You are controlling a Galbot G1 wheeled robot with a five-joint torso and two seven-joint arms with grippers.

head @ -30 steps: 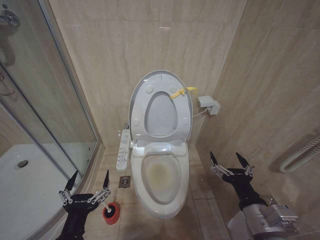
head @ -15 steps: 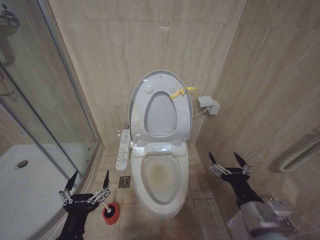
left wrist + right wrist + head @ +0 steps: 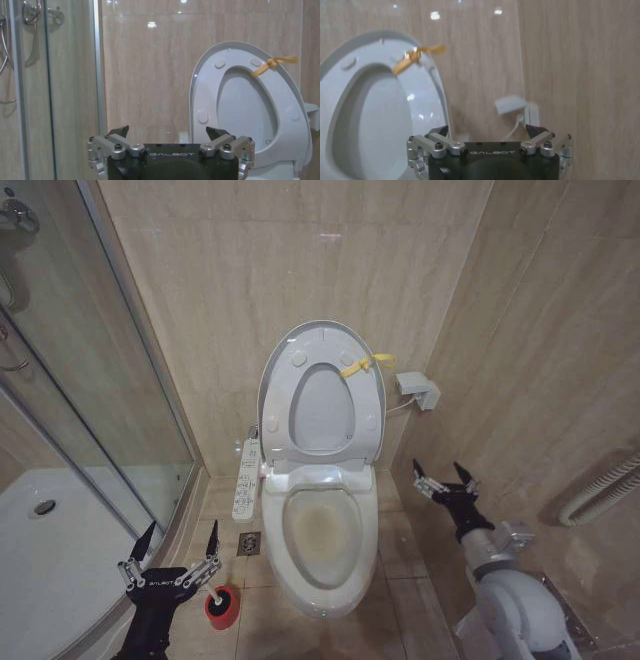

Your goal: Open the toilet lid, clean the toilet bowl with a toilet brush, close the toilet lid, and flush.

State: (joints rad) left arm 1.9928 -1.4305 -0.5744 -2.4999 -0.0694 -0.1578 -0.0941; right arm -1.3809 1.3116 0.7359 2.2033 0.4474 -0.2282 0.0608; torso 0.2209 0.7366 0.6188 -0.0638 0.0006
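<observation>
The toilet lid point(image 3: 322, 412) stands raised against the back wall, a yellow ribbon tag point(image 3: 365, 364) at its edge. Below it the toilet bowl point(image 3: 371, 530) lies uncovered, with a yellowish stain inside and a white button panel point(image 3: 245, 480) on its side. A red holder cup point(image 3: 222, 606) sits on the floor left of the bowl, something dark showing in it; the white toilet brush handle stands up out of it. My left gripper point(image 3: 180, 532) hangs open well above the floor, left of the cup in the head view. Right of the bowl, my right gripper point(image 3: 438, 472) is open and empty. Both wrist views face the lid point(image 3: 250, 105) point(image 3: 370, 112).
A glass shower enclosure point(image 3: 90, 380) and its white tray point(image 3: 50, 550) fill the left side. A small white box point(image 3: 416, 389) with a cable hangs on the wall right of the lid. A floor drain point(image 3: 249, 544) lies beside the bowl. A ribbed hose point(image 3: 600, 485) runs along the right wall.
My right arm has reached forward toward the back wall, its gripper now higher and a little further left in the head view. The left arm and the toilet have not moved.
</observation>
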